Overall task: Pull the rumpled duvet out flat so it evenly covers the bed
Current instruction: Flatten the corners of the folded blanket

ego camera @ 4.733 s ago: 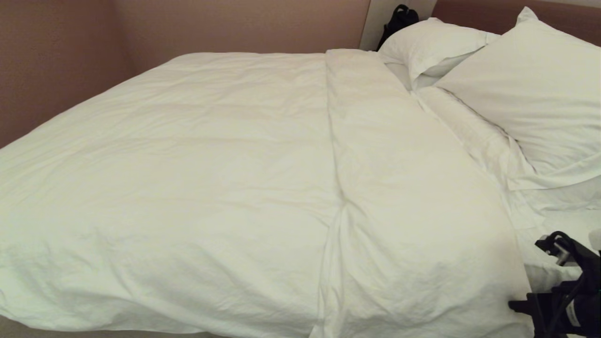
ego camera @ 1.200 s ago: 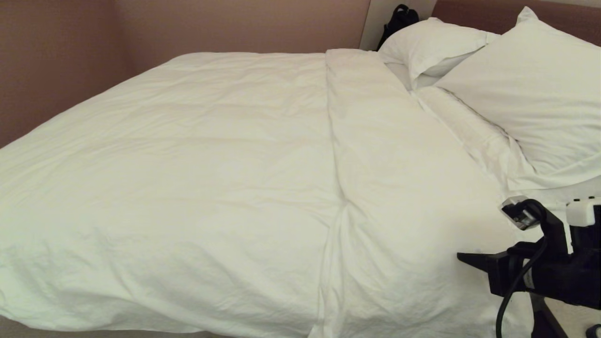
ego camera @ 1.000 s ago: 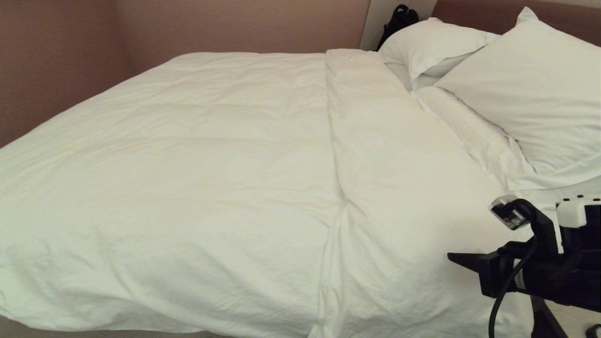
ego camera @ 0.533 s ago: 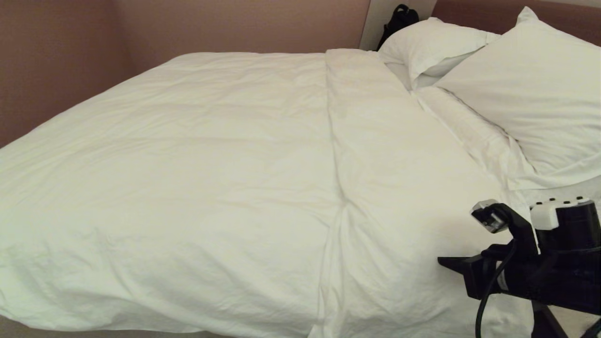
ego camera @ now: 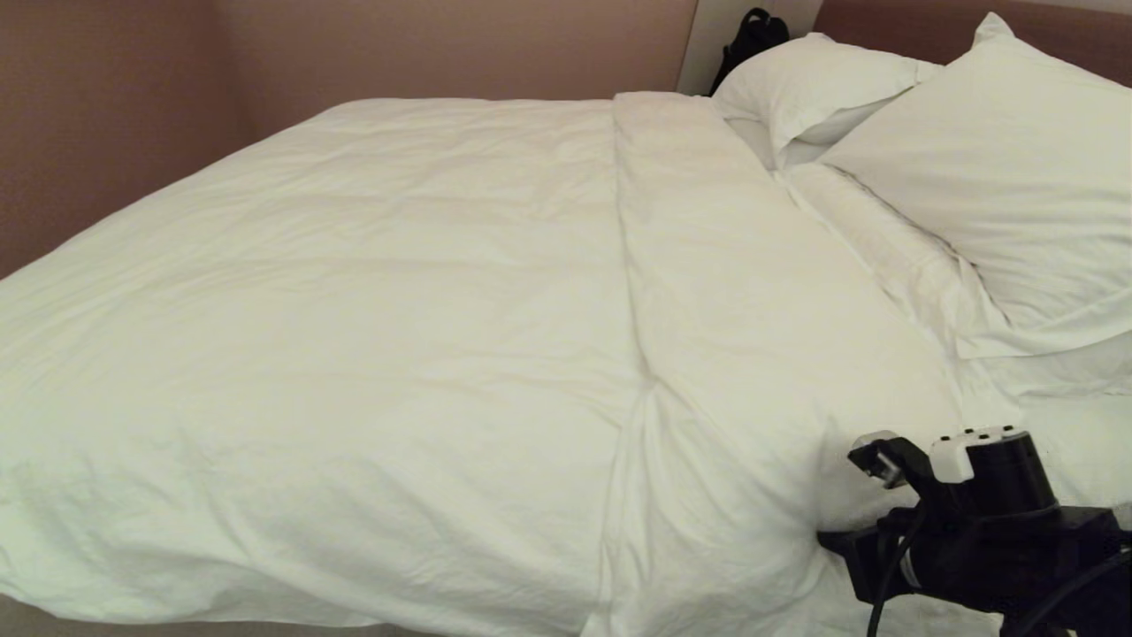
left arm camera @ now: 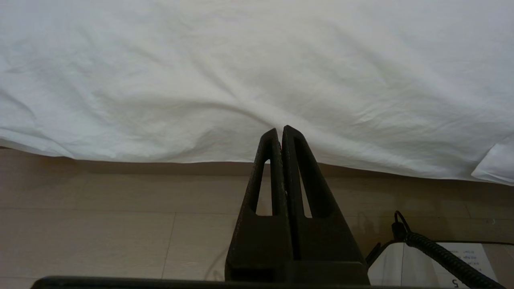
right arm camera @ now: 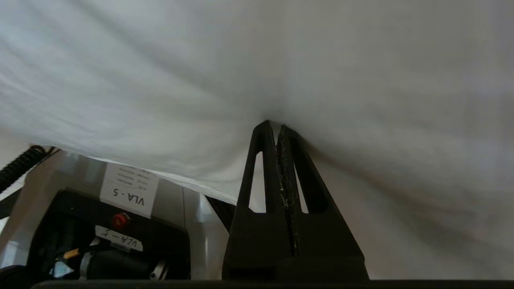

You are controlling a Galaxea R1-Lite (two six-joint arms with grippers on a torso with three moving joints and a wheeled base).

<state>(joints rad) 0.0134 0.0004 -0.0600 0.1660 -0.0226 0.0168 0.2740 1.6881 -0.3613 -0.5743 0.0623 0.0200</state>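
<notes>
The white duvet [ego camera: 398, 310] lies spread over the bed [ego camera: 1061, 442], lightly creased, with a folded-back band next to the pillows. Its near edge hangs over the floor in the left wrist view, duvet [left arm camera: 241, 60]. My right gripper [ego camera: 824, 536] is at the near right corner, shut with nothing in it. Its tips push a dent into the duvet [right arm camera: 321, 60], as the right gripper [right arm camera: 275, 126] shows close up. My left gripper [left arm camera: 280, 129] is shut and empty. It stays low beside the bed, pointing at the hanging edge, outside the head view.
Two plump pillows [ego camera: 999, 159] [ego camera: 814, 80] lean on the brownish headboard [ego camera: 884, 22]. A black bag [ego camera: 752, 35] stands behind the bed. A pinkish wall [ego camera: 106, 115] runs along the far side. Pale wood floor [left arm camera: 100, 224] and my own base [right arm camera: 120, 208] lie below the duvet's edge.
My right arm has swung left and down from beside the near pillow, and its shut tips now press on the duvet's near right corner, denting it. The rest of the duvet and the left arm stay as before.
</notes>
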